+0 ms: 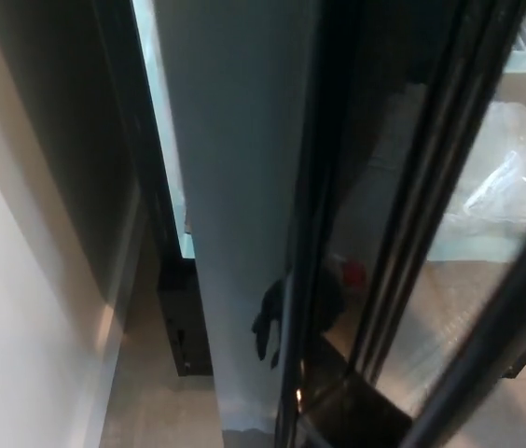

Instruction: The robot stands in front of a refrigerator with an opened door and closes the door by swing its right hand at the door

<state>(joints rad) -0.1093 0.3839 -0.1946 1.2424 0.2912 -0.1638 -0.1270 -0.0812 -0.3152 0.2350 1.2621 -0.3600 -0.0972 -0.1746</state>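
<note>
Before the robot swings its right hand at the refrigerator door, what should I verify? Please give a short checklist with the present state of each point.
1. Door still open: ok. The glass door with its black frame stands at an angle.
2. Right hand near the door: ok. A black hand, apparently the right, shows beside the frame.
3. Hand touching the door: cannot tell; too dark.
4. Left hand out of the way: cannot tell; not in view.
5. Contents inside the shelves: cannot tell. A white plastic bag lies on a shelf; its front edge is unclear.
6. Floor in the door's path: cannot tell; only a strip shows.
</note>
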